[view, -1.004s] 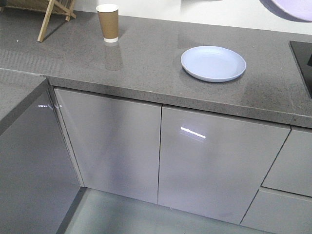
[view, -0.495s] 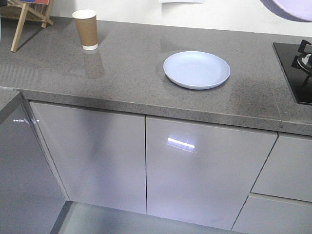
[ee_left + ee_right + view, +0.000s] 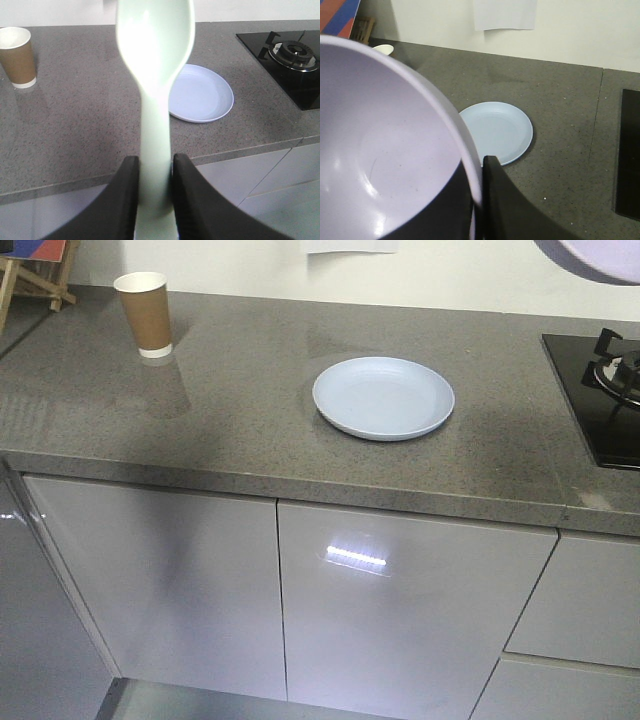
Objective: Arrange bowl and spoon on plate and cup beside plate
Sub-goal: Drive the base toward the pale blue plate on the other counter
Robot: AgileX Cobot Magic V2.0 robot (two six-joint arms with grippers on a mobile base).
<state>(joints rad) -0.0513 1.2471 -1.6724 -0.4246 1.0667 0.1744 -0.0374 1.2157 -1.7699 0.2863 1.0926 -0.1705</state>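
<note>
Neither pair of jaws shows in the front view. It shows the plate [image 3: 383, 398] lying bare on the counter [image 3: 240, 410], the cup [image 3: 145, 313] standing well apart at the back left, and an edge of the bowl [image 3: 595, 258] hanging in the top right corner, off the counter.

From the left wrist, the left gripper [image 3: 156, 172] has its jaws clamped on the handle of the spoon [image 3: 155, 60], held in the air with the plate ahead of it.

From the right wrist, the right gripper [image 3: 472, 200] pinches the rim of the bowl [image 3: 380, 150] between its jaws, up above the counter, with the plate beyond.

Nothing is placed yet, I judge. Bowl and spoon have to go on the plate, and the cup has to come beside it.
</note>
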